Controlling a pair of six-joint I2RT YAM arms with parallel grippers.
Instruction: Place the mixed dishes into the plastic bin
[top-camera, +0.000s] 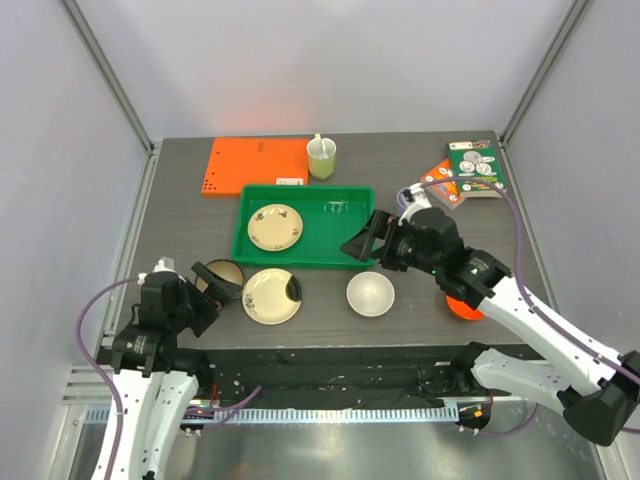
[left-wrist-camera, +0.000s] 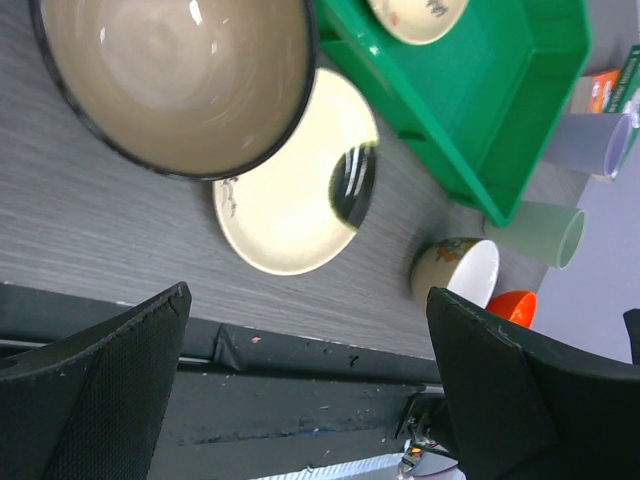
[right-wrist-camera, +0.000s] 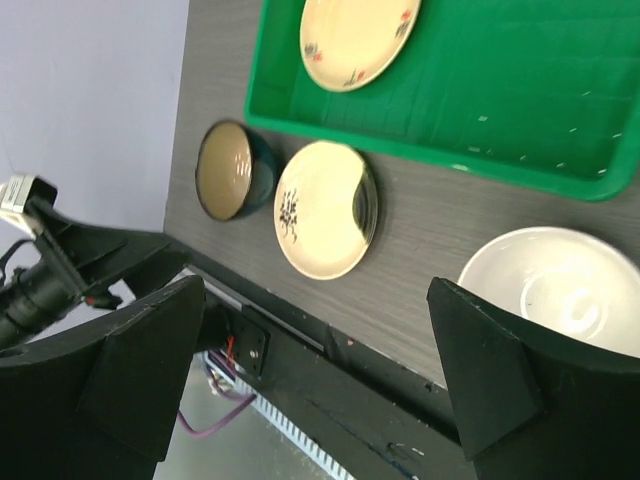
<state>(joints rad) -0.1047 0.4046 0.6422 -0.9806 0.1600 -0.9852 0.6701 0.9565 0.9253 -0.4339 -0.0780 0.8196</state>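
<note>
Wide-open, empty left gripper (left-wrist-camera: 308, 297) at near-left table edge, close to brown bowl (top-camera: 222, 275). Wide-open, empty right gripper (top-camera: 365, 240) above right edge of green bin (top-camera: 330, 235). One cream plate (top-camera: 275, 227) inside bin. Second plate (top-camera: 270, 296), white bowl (top-camera: 370, 294) and orange-red bowl (top-camera: 462, 308) on table in front of bin. Lavender cup (left-wrist-camera: 600, 145) and sage-green cup (left-wrist-camera: 545, 232) outside bin, by one corner.
</note>
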